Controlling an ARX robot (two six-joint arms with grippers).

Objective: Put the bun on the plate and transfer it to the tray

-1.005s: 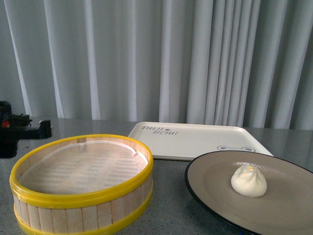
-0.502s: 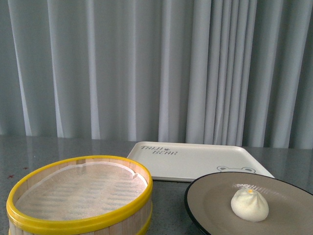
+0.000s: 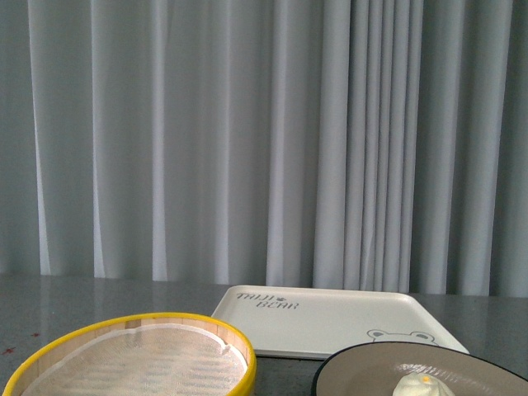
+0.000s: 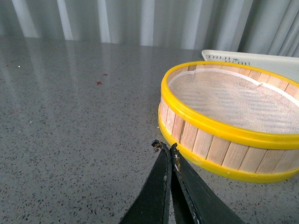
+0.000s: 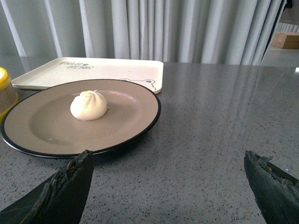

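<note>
Grey speckled table (image 5: 210, 154), pale curtains (image 3: 206, 140) behind. Bun (image 5: 89, 105) sits on plate (image 5: 42, 126), a bit off middle. Plate rests on table, just beside tray (image 5: 56, 74), nearer me. Tray lies flat, dark letters at one corner, bear face at edge by plate. Yellow-rimmed basket (image 4: 224, 140) next to plate, white cloth inside. My left pincer (image 4: 168, 148) near basket wall, fingers pressed together, tips touching. My right pincer (image 5: 167, 158) spread wide, facing plate, bun well apart from both fingers.
</note>
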